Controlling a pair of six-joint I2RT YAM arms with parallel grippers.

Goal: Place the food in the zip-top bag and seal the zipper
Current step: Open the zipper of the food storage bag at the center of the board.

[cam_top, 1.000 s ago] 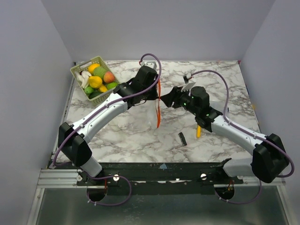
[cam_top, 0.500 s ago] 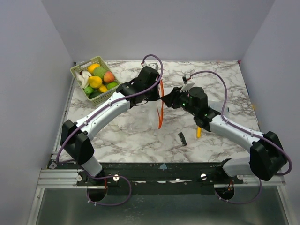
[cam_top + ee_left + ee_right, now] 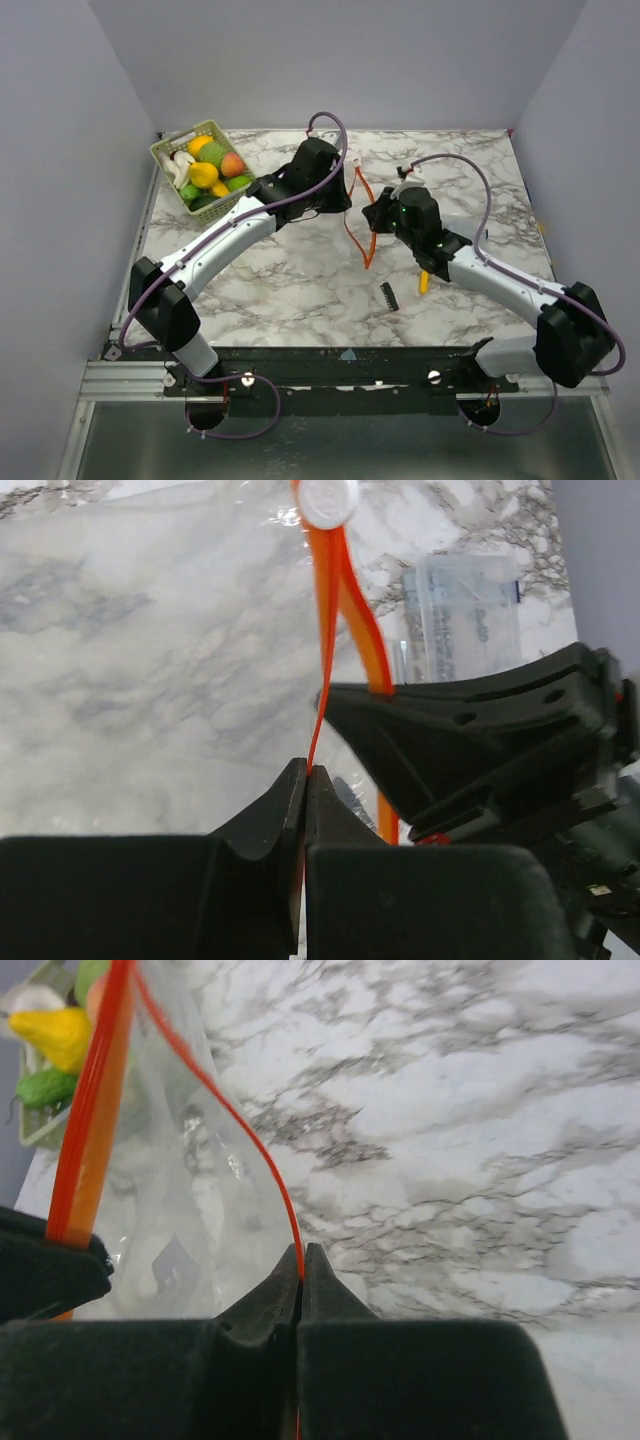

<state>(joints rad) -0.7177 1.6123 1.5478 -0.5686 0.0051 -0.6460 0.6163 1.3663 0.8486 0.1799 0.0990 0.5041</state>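
Note:
The clear zip-top bag [image 3: 190, 1200] hangs over the middle of the table between my two grippers. Its red-orange zipper [image 3: 366, 240] is parted into two lips, with a white slider [image 3: 328, 500] at the far end. My left gripper [image 3: 305, 772] is shut on one lip and my right gripper [image 3: 301, 1252] is shut on the other. In the top view the left gripper [image 3: 347, 196] and the right gripper [image 3: 373, 215] are close together. The food [image 3: 208, 172] lies in the light green basket [image 3: 165, 148] at the back left.
A yellow-handled screwdriver [image 3: 423, 281] and a small black toothed piece [image 3: 389, 295] lie near the front, under my right arm. A clear rigid box [image 3: 465, 620] rests on the marble beyond the bag.
My right gripper has gone from open to shut on a zipper lip. The bag has shifted right and its two lips have spread apart. My left gripper has kept its grip.

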